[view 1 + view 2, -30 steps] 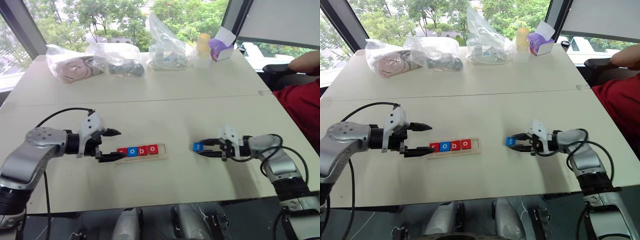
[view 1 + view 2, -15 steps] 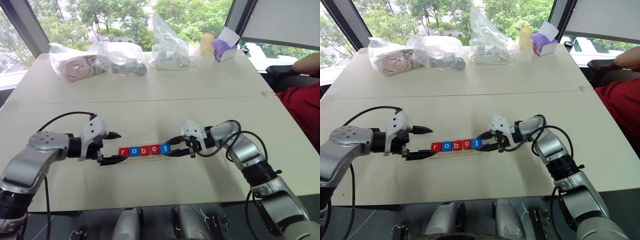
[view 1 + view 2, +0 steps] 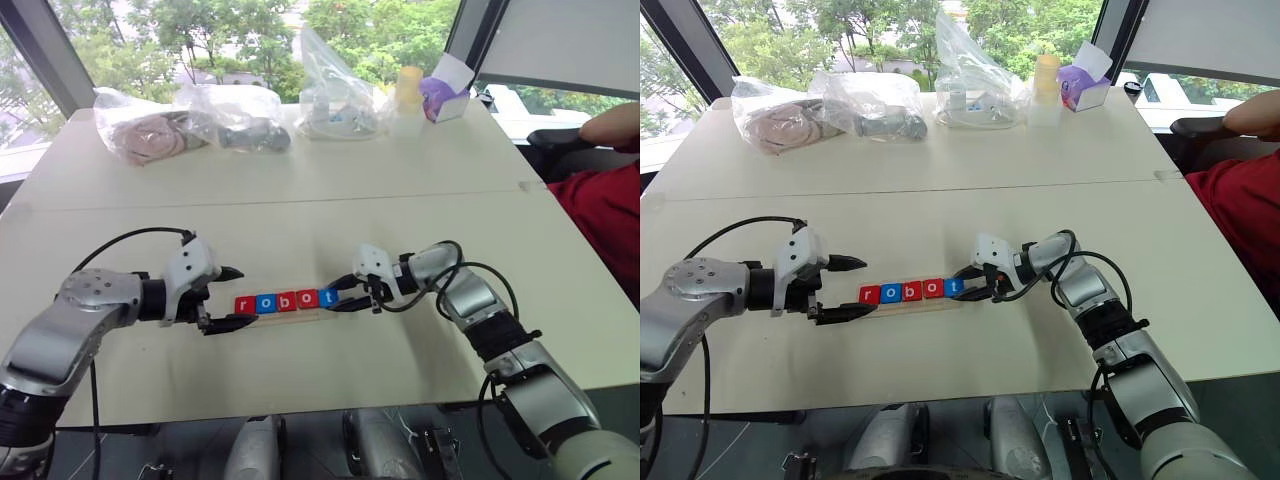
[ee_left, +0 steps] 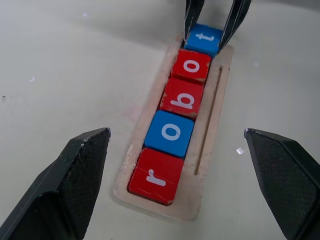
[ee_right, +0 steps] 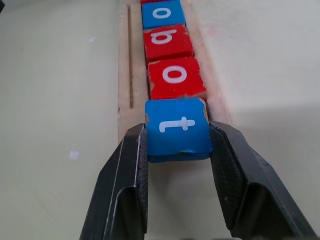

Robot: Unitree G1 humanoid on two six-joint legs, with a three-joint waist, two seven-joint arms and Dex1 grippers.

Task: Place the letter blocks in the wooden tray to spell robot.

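Hovering wide apart at the tray's [image 4: 202, 197] r end, the left gripper [image 3: 228, 297] idles; blocks [image 4: 171, 132] read robot, and the right gripper [image 5: 177, 165] clamps the t [image 5: 177, 126] (seat it flat, then let go gently).

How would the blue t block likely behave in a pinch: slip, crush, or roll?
The t block looks rigid: its flat sides stay square between the right gripper fingers, so crushing seems unlikely. Its chipped corners suggest painted wood, probably light. Being square and low, it should sit flat in the tray rather than roll.
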